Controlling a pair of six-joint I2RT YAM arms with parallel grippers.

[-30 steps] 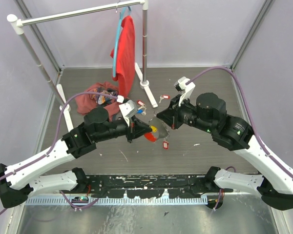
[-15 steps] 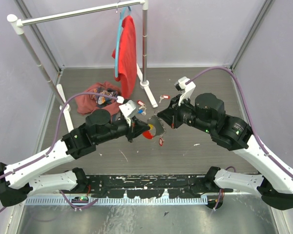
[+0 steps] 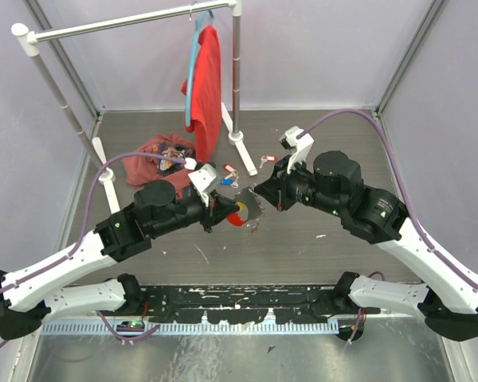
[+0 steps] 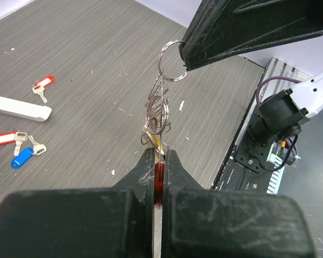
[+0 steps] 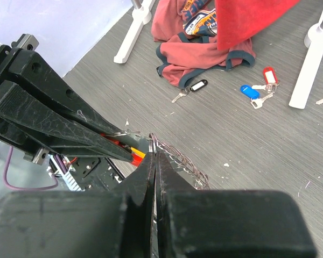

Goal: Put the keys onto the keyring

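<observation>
The keyring hangs between my two grippers above the floor's middle: a flat dark grey piece with a red and yellow print and a silver chain (image 3: 251,208) along its edge. My left gripper (image 3: 228,208) is shut on the piece's red and yellow printed edge, and the chain loops (image 4: 157,115) rise from its fingertips (image 4: 146,156). My right gripper (image 3: 259,193) is shut on the chain's top ring (image 4: 172,62). In the right wrist view the chain (image 5: 188,164) runs past the shut right gripper (image 5: 155,153), with the red and yellow print (image 5: 133,156) beside it. Loose keys lie on the floor: red tag (image 3: 229,169), blue tag (image 3: 225,181), red tag (image 3: 268,157).
A clothes rack (image 3: 237,72) stands at the back with a red shirt (image 3: 205,79) on a blue hanger. A pile of red clothes (image 3: 155,155) lies at the left by the rack's white foot (image 3: 106,171). A black-tagged key (image 5: 195,86) lies near the pile.
The left gripper has moved a little to the left and away from the near edge, carrying its side of the keyring. A small red-tagged piece dangling below the chain moved left with it.
</observation>
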